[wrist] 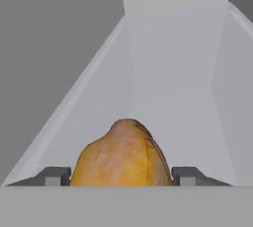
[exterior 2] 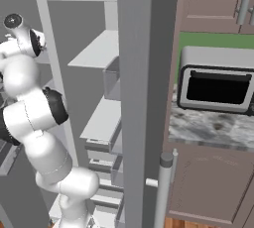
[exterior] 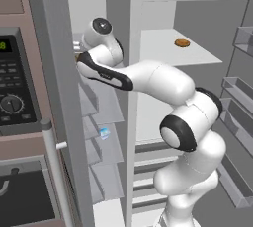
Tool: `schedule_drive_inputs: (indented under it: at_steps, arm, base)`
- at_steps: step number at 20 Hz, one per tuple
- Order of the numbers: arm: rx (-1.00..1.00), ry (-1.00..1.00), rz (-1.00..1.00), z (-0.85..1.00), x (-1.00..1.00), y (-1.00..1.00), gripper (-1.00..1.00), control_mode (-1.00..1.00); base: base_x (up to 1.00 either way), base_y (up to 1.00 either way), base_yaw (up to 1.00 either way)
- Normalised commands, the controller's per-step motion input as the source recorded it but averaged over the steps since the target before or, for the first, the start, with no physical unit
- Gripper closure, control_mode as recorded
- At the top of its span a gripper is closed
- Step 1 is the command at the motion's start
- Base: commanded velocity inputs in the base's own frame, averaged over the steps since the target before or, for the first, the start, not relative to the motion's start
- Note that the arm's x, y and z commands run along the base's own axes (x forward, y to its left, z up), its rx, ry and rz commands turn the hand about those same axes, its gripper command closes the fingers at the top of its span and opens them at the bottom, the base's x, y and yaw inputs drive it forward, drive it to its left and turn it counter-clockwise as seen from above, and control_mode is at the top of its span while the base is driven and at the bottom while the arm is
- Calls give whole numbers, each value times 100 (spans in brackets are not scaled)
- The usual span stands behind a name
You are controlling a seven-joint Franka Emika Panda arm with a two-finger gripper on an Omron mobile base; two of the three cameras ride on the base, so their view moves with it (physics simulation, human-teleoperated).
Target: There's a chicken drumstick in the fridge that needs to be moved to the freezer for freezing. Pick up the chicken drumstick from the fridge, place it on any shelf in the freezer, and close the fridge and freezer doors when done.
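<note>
Pincer: my pincer (wrist: 122,175) is clenched on the chicken drumstick (wrist: 122,154), one fingertip each side, so it rides steady.
Drumstick: paler tip forward, carried above a translucent shelf (wrist: 163,97), not yet set down.
Arm: reaching into the freezer (exterior: 101,122), the narrow half with stacked thin shelves.
Fridge: the fridge (exterior: 168,48) stands open beside it; a flat brown disc (exterior: 182,43) lies on its white shelf.
Doors: I judge both still need closing.

One chicken drumstick (wrist: 123,154), one brown disc (exterior: 182,43), two open doors (exterior: 57,97), one microwave (exterior 2: 216,85), one oven panel (exterior: 15,88).
</note>
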Motion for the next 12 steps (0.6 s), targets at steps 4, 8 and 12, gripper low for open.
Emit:
schedule_drive_inputs:
  at_steps: [4,8,12]
  arm:
    - [0,0,0,-2,-10,8,-100,-100]
    - [0,0,0,0,-15,2,-100,-100]
    - [0,-9,0,6,-30,0,-100,-100]
  base:
    - [0,0,0]
    - [0,0,0]
    - [0,0,0]
